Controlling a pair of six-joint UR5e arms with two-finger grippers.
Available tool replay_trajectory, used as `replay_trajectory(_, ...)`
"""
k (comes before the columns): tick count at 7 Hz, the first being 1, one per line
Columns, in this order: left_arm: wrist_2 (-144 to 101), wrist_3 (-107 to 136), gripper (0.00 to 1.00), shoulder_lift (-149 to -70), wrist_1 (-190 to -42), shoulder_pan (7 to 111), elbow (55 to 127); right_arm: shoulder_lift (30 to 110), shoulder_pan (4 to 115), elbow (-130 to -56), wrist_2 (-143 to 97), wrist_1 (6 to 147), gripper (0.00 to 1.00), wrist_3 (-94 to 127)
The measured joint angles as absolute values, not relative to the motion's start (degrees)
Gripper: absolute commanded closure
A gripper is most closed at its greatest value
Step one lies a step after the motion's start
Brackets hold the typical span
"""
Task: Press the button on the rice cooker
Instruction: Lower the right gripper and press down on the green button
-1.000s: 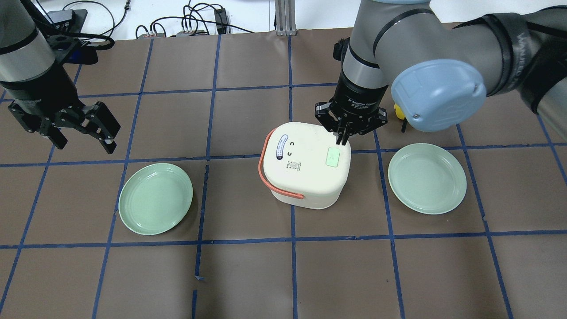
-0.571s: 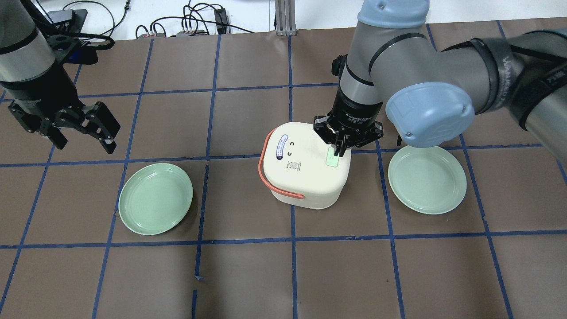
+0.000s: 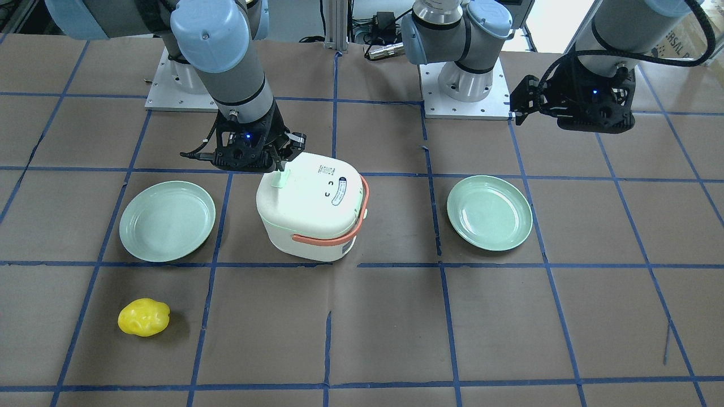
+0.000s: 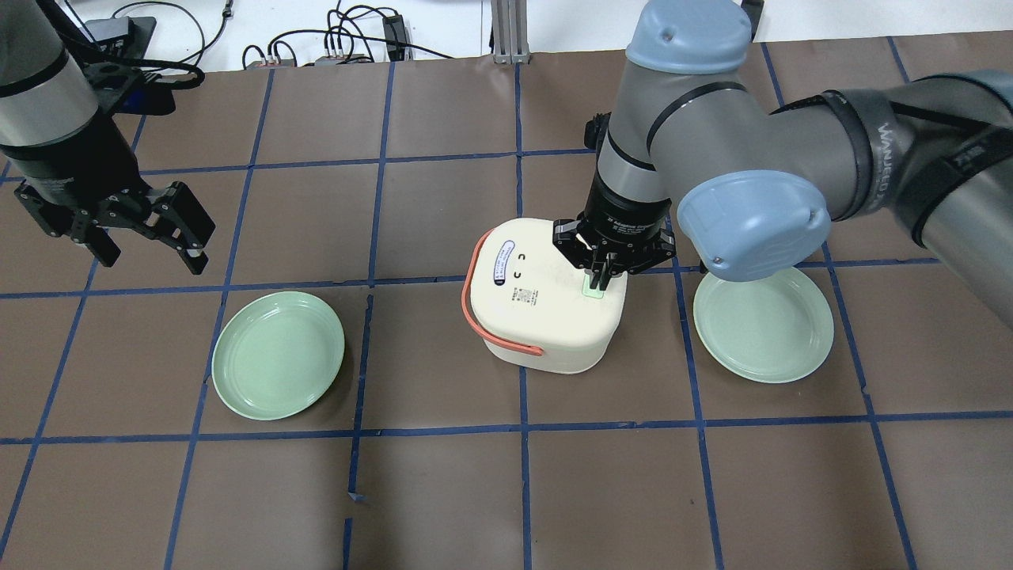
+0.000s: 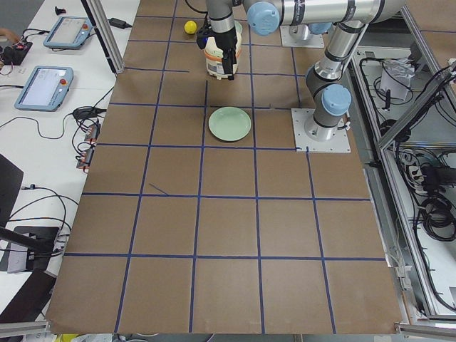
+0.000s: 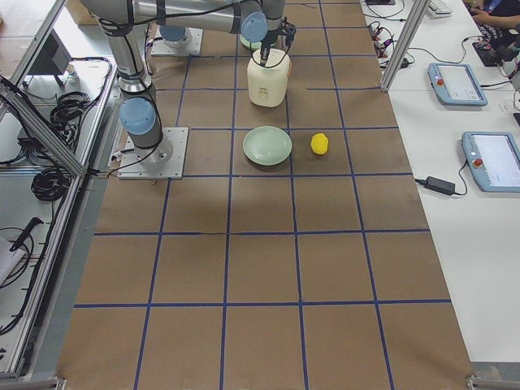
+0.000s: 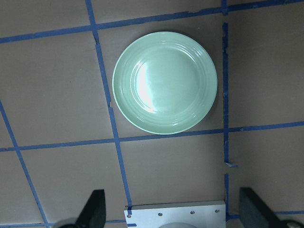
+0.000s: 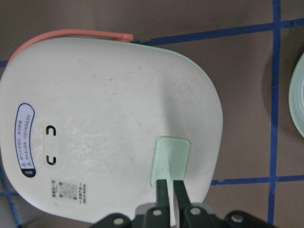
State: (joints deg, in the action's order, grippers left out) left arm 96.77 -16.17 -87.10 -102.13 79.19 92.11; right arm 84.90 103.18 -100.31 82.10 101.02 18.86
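The cream rice cooker [image 4: 538, 317] with an orange handle [image 4: 473, 305] stands mid-table. Its pale green button [image 4: 595, 293] sits on the lid's right side. My right gripper [image 4: 597, 279] is shut, points straight down, and its tips are on the button's far end. The right wrist view shows the closed fingertips [image 8: 164, 186] over the button [image 8: 170, 154] on the lid [image 8: 109, 118]. The front view shows the same gripper [image 3: 277, 165] at the button [image 3: 279, 180]. My left gripper [image 4: 150, 252] is open and empty, high over the table's left, far from the cooker.
One green plate [image 4: 278, 355] lies left of the cooker and another [image 4: 763, 318] right of it, partly under my right arm's elbow. A yellow crumpled object [image 3: 143, 317] lies on the operators' side beyond the right plate. The left wrist view looks down on the left plate [image 7: 165, 81].
My right gripper moved from the lid's far edge toward the robot and down onto the green button. The left arm has not moved.
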Motion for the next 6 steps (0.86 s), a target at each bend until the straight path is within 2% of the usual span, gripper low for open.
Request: replay_trajectory(6, 96.77, -16.17, 0.00, -87.10, -102.13, 79.19, 92.11, 84.85, 103.36, -102.89, 82.22, 104.14, 0.83, 18.69)
